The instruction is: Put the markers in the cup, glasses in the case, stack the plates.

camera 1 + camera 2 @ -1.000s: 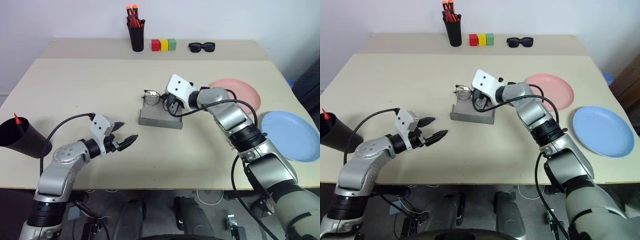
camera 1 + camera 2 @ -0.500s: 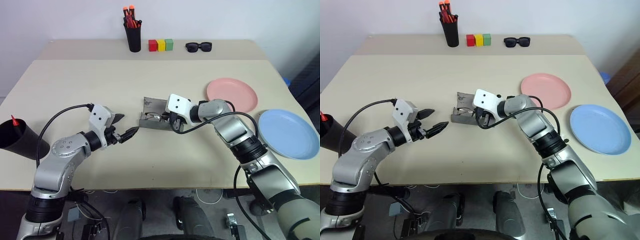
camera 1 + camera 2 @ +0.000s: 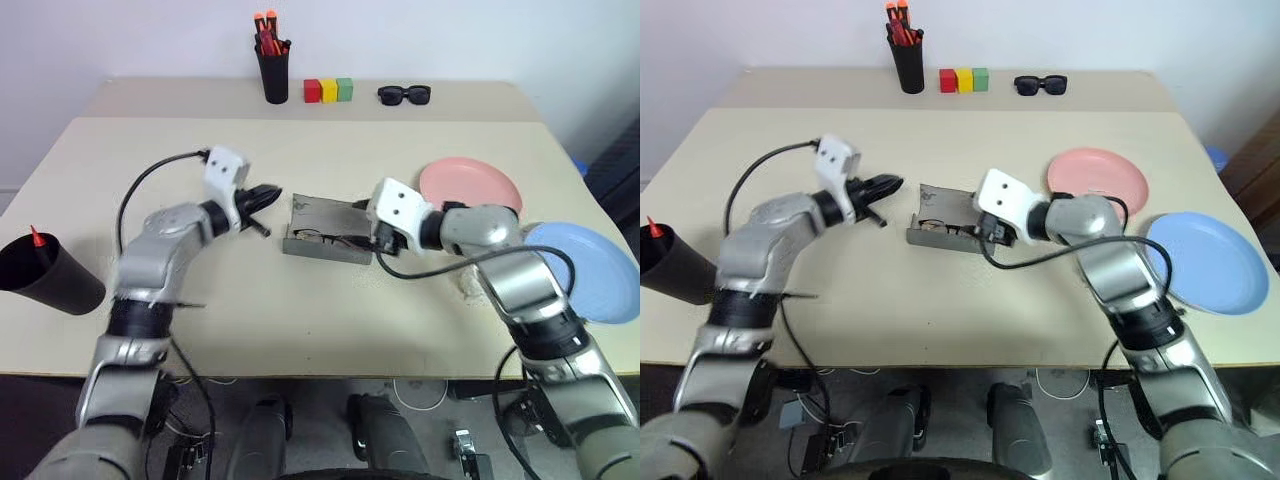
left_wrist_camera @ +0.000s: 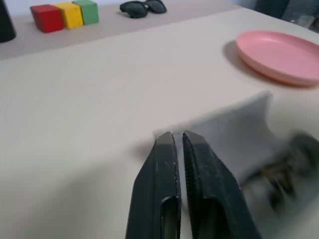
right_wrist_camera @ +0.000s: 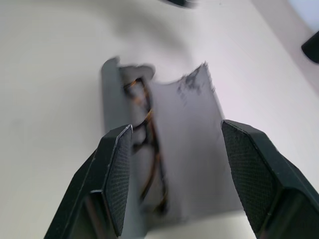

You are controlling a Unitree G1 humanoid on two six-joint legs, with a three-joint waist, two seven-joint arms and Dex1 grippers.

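- The grey case (image 3: 326, 230) was seen lying open on the table (image 3: 300, 310).
- The glasses (image 5: 147, 149) were laid inside the case.
- The left gripper (image 3: 268, 196) was closed with nothing in it, just beside the case's lid, maybe touching it.
- The right gripper (image 5: 177, 169) was held open over the case.
- The pink plate (image 3: 470, 186) and blue plate (image 3: 592, 270) were seen apart, beyond the right gripper from the case.

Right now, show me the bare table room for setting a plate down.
Widest free patch: the table front, below the case, between the cup and blue plate. Also free: the strip between case and back-row blocks. Crowded: around the case, where both grippers sit.
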